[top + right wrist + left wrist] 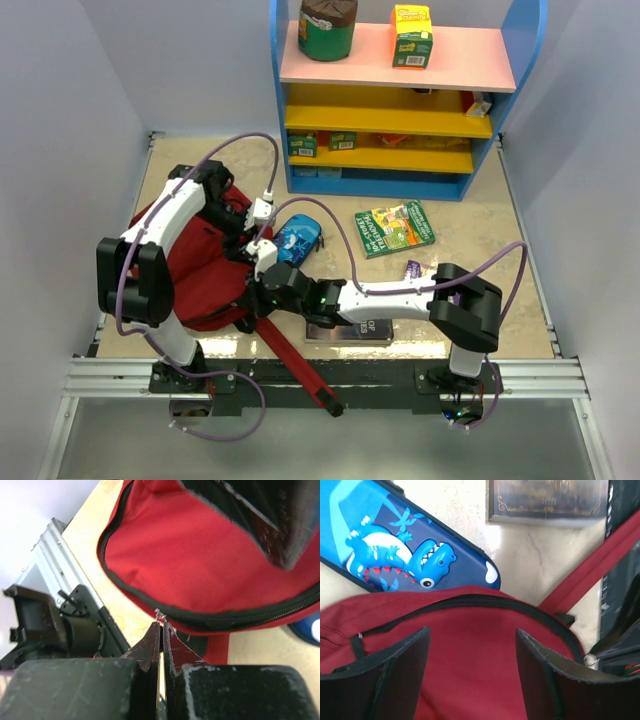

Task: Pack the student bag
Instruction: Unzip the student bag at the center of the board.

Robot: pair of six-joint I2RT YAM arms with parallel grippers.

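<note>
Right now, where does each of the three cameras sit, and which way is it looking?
Top external: fixed above and behind the arms, looking down on the table, student bag and shelf; both arms show.
Left wrist: on the left arm, looking down over the bag towards the blue pencil case; the open left gripper shows.
Right wrist: on the right arm, facing the bag's zipper edge; the shut right gripper shows.
Shared: all three see the bag; top and left wrist both see the pencil case.
</note>
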